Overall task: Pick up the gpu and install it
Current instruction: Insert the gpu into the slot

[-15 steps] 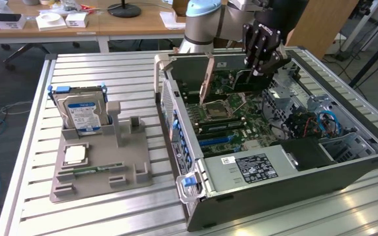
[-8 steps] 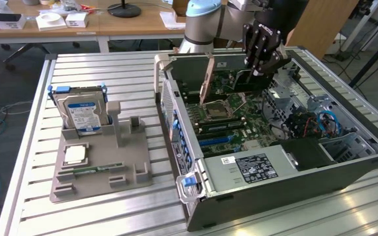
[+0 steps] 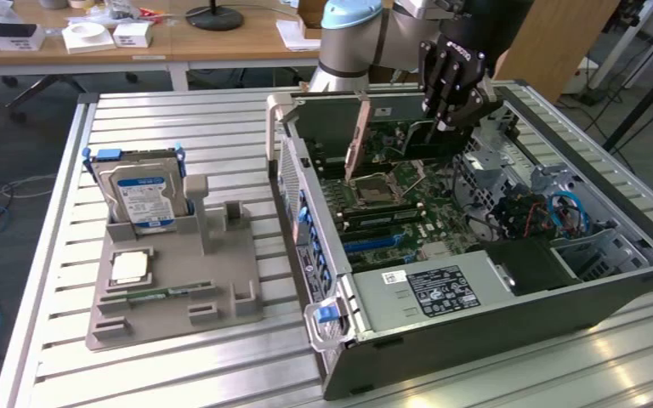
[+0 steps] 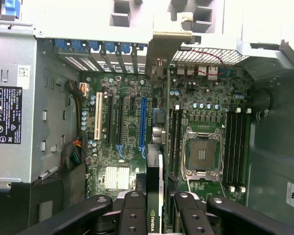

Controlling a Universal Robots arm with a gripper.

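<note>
Thin dark gpu card (image 4: pixel 155 169) with grey metal end bracket, clamped in black gripper (image 4: pixel 160 203) over green motherboard (image 4: pixel 122 122) inside open grey PC case (image 3: pixel 599 289). Card seen edge-on, face hidden; fingers cover its near end.

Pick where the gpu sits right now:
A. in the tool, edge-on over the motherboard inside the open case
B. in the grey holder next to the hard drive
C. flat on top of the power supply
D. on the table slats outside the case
A: in the wrist view the gpu stands edge-on between the fingers of the tool, over the motherboard inside the open case.
</note>
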